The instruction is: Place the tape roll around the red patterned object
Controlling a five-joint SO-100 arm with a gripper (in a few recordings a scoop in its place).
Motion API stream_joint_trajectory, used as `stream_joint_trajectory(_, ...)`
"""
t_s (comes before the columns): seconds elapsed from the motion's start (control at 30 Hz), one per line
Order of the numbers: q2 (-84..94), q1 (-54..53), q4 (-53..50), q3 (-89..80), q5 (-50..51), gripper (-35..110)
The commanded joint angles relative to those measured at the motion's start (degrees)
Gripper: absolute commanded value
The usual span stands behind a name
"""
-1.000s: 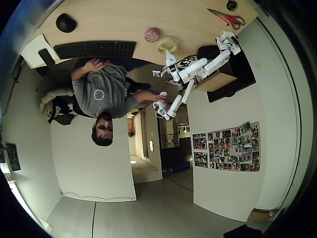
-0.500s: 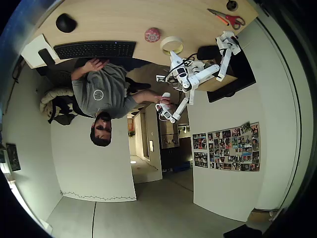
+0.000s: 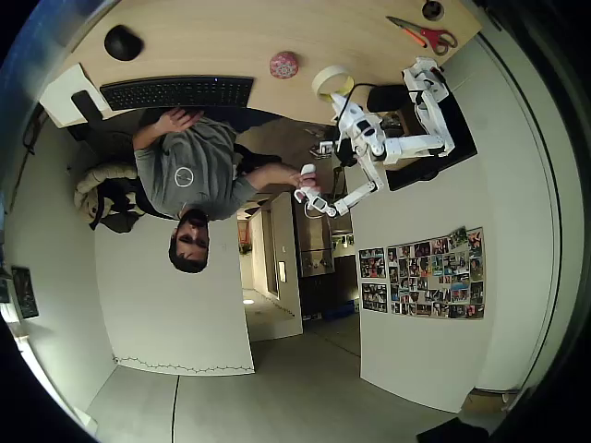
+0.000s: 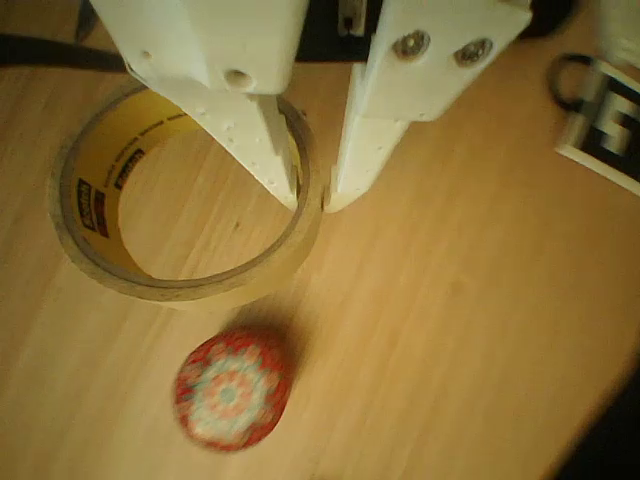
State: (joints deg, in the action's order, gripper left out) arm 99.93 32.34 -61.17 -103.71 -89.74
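Item: tape roll (image 4: pixel 180 215), pale yellowish ring with a wide open centre, printed label on the inner wall; held at its right-hand wall in the wrist view, one finger inside the ring and one outside. Item: gripper (image 4: pixel 312 195), white, two fingers; jaws drawn narrow, pinching the ring's wall between the tips. Whether the ring is lifted or resting on the wood cannot be told from the wrist view; in the overhead view the tape roll (image 3: pixel 332 81) sits by the desk's near edge with the gripper (image 3: pixel 340 92) at it. Item: red patterned object (image 4: pixel 232 390), small round dome with a light star-like pattern, a little blurred; it lies on the bare desk (image 4: pixel 480 300) just below the ring in the wrist view, apart from it, not enclosed. In the overhead view the red patterned object (image 3: pixel 283 65) is left of the ring, with a gap of bare wood between. Other stock: keyboard (image 3: pixel 175 91), black mouse (image 3: pixel 122 41), red-handled scissors (image 3: pixel 425 35), a person seated at the desk (image 3: pixel 189 171). Step in hand, as judged: carrying the gripped ring away from the dome; placement not yet done. Next move calls for: bringing the ring's open centre squarely over the dome, keeping it level, lowering until it rests on the wood around the dome, then parting the fingers. Clearance looks slight, so an off-centre descent could nudge the dome aside.
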Motion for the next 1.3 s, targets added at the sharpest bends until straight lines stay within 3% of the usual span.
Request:
stream_joint_trajectory(0.0,4.0,1.3,2.9,-1.8,-7.6,0)
stream_joint_trajectory(0.27,2.5,4.1,5.4,1.8,-23.4,0)
stream_joint_trajectory(0.43,-0.4,2.5,7.3,2.2,-28.0,0)
stream_joint_trajectory(0.77,-8.8,-1.0,13.1,2.0,-27.9,0)
stream_joint_trajectory(1.27,-15.7,-1.1,12.8,10.5,-27.9,0)
